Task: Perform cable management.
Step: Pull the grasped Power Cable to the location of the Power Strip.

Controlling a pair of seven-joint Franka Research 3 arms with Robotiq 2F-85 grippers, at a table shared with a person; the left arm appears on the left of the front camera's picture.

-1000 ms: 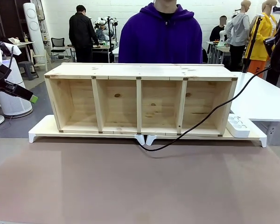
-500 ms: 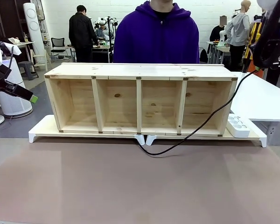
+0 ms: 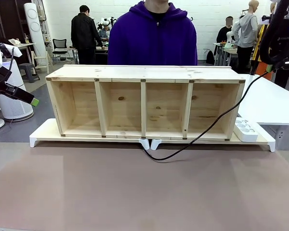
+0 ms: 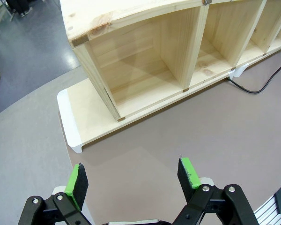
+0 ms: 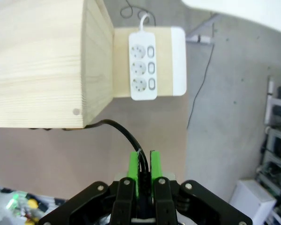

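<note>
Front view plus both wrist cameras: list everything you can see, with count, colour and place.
shelf: one, pale wood, four open compartments, across the table's middle
risers: two, wood with white ends, side by side under the shelf
power strip: one, white, on the right riser's end
cable: one, black, from under the shelf's front up to the right
table: one, brownish
person: one, purple hoodie, far side
left gripper: open, near the shelf's left end
right gripper: shut on the cable

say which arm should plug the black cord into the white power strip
Right, probably. The right tool is shut on the thin black power cord near the right end of the wooden shelf, with the white three-socket power strip below. The left tool is open, empty, past its left end.
</note>
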